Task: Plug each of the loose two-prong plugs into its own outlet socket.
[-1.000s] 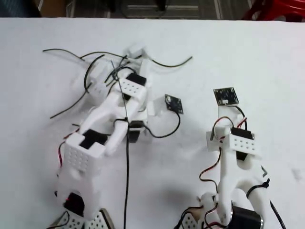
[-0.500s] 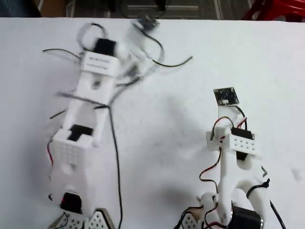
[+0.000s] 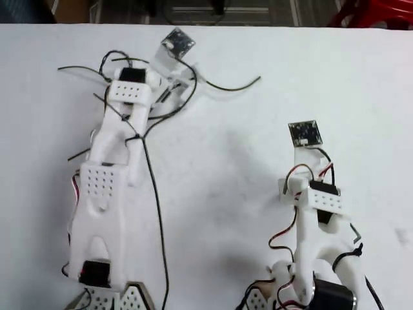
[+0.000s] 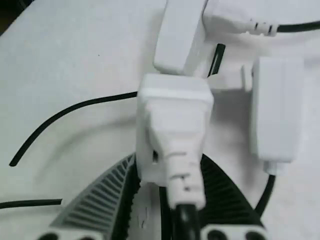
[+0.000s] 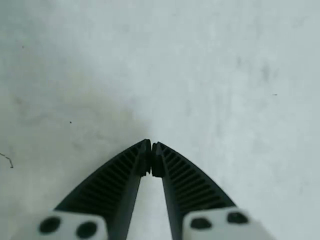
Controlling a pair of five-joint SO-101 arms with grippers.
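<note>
At the counter's far left part, high view: left arm stretched out into a tangle of black cables. Right arm folded by the near right corner, bare counter around it.

Left wrist view: left gripper clamped on a white two-prong plug, black cord running back between the fingers. Plug front meets a white socket block; prongs hidden, can't tell if seated. Second white block just beside.

Likely step: insertion. Socket block looks slightly skewed to the plug, so square up first, push straight, keep the grip firm. Nothing braces the block, so it may slide.

Right wrist view: right gripper fingertips together, holding nothing, above bare counter.
</note>
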